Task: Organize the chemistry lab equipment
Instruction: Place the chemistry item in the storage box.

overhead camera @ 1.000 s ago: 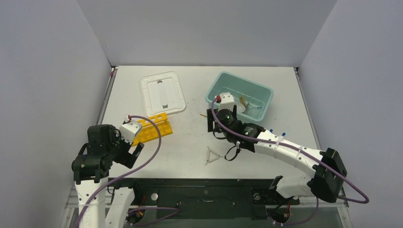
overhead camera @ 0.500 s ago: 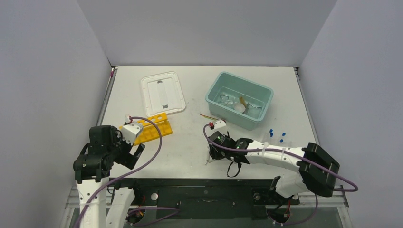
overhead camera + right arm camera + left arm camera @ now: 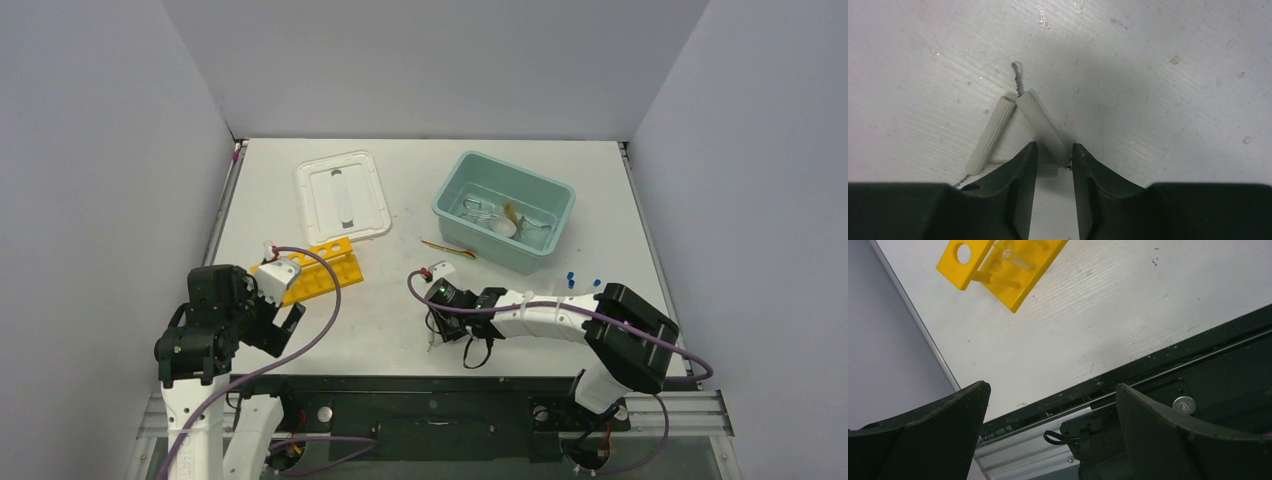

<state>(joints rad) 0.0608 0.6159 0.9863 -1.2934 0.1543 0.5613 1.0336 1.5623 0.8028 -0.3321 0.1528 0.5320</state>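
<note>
The right end effector [image 3: 1054, 146] stands narrowly parted astride one leg of the wire triangle [image 3: 990, 135] on the table [image 3: 1173, 100] (whether it grips is unclear); the left end effector [image 3: 1050, 386] gapes wide, empty.

The wire triangle [image 3: 1040, 122] has pale, matt, ribbed tubes on twisted grey metal wire, and the white table [image 3: 1173, 100] looks matt, scratched and stained.

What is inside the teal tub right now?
In the teal tub lie metal loop-handled tongs, a round white dish and a tan-bristled brush. Its near wall hides part of the floor.
</note>
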